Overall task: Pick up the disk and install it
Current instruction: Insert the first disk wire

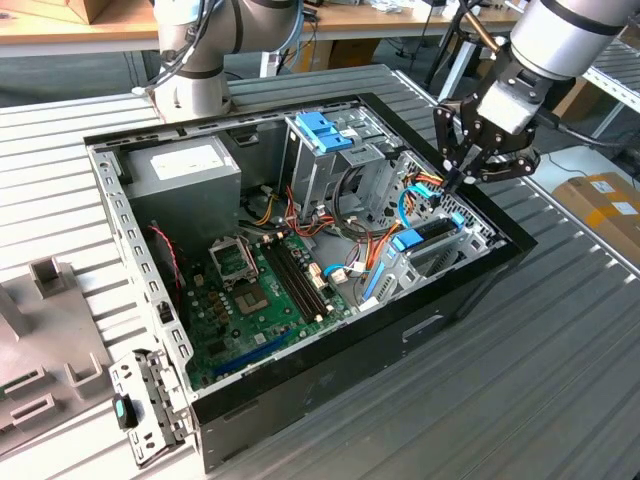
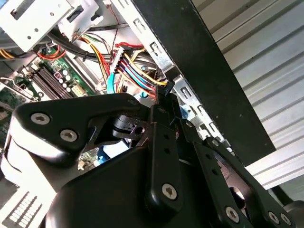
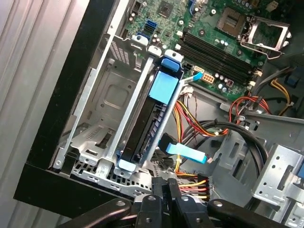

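The disk [image 3: 153, 118], a dark drive edged by a light-blue carrier frame, sits on edge in the metal bay at the open computer case's corner; in the exterior view the disk [image 1: 428, 236] lies low on the case's right side. My gripper [image 1: 452, 188] hangs just above the bay's far end, over a bundle of coloured cables, apart from the disk. Its black fingers [image 2: 166, 102] are nearly closed, with what looks like a cable connector between them. In the first wrist view the gripper [image 3: 164, 192] points down beside the disk's end.
The tall grey drive cage with a blue bracket [image 1: 322, 130] stands mid-case. The power supply [image 1: 185, 170] and motherboard [image 1: 262, 290] fill the left part. Coloured cables [image 3: 199, 128] run beside the bay. Loose grey parts [image 1: 40, 340] lie on the slatted table.
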`<state>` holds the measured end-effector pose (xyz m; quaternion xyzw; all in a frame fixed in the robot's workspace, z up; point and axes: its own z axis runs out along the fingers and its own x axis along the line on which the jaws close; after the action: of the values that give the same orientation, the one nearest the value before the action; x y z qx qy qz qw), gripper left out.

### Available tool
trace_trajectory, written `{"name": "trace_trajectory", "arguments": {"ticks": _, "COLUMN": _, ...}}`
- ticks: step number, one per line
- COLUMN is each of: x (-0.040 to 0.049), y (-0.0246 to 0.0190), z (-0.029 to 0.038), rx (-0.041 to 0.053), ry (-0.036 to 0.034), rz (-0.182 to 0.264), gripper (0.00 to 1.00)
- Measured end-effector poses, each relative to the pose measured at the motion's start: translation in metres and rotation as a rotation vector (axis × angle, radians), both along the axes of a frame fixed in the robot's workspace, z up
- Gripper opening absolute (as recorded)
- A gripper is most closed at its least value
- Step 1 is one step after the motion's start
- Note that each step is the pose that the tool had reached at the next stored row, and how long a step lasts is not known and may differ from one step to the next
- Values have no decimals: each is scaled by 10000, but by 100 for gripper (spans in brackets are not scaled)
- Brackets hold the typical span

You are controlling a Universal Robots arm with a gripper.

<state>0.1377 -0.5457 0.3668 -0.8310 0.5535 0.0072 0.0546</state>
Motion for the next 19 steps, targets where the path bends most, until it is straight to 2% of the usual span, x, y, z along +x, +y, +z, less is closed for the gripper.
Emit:
{"name": "trace_trajectory", "arguments": {"ticks": 7, "x": -7, "y": 0, "z": 0, "rx": 1, "ry": 0, "rz": -1488, "gripper": 17}}
{"name": "trace_trajectory", "arguments": {"ticks": 8, "x": -11, "y": -1, "z": 0, "rx": 13, "ry": 1, "rz": -1569, "gripper": 17}}
{"name": "trace_trajectory", "arguments": {"ticks": 9, "x": -15, "y": 0, "z": 1, "rx": 50, "ry": 4, "rz": -1621, "gripper": 17}}
{"name": "trace_trajectory", "arguments": {"ticks": 11, "x": -23, "y": 0, "z": 0, "rx": 200, "ry": 16, "rz": -1698, "gripper": 17}}
{"name": "trace_trajectory", "arguments": {"ticks": 12, "x": -29, "y": 0, "z": 0, "rx": 428, "ry": 34, "rz": -1772, "gripper": 17}}
{"name": "trace_trajectory", "arguments": {"ticks": 13, "x": -30, "y": 0, "z": 0, "rx": 495, "ry": 39, "rz": -1840, "gripper": 17}}
{"name": "trace_trajectory", "arguments": {"ticks": 14, "x": -30, "y": 1, "z": 0, "rx": 515, "ry": 38, "rz": -1942, "gripper": 17}}
{"name": "trace_trajectory", "arguments": {"ticks": 19, "x": -31, "y": 0, "z": -23, "rx": 522, "ry": -5, "rz": -3615, "gripper": 17}}
